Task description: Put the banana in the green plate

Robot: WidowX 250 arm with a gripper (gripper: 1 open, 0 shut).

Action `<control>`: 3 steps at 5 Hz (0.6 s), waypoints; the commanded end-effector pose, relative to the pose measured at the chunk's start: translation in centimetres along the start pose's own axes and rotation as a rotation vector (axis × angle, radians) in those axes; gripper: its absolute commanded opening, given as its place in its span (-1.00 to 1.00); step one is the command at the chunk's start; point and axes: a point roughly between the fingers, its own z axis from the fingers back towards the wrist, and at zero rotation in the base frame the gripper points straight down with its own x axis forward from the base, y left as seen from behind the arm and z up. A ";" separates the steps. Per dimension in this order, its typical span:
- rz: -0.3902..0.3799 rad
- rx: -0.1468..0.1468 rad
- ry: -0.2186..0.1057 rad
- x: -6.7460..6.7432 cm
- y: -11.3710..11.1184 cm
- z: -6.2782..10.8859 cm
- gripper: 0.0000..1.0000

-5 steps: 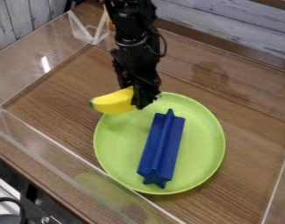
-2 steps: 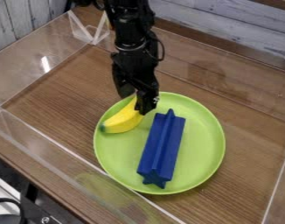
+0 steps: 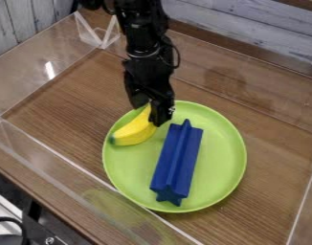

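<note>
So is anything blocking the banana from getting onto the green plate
Nothing visible does. The banana already lies on the green plate, at its left edge, beside the blue block. The claw is open right above the banana's upper end.

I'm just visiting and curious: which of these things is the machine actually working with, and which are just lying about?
Part of the job:
- banana, lying in the plate
- green plate
- tool, open just above the banana

Just lying about:
- blue ridged block, also in the plate
- clear walls round the wooden table
</note>
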 end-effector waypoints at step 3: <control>0.008 0.016 0.014 -0.5 1.2 -0.3 1.00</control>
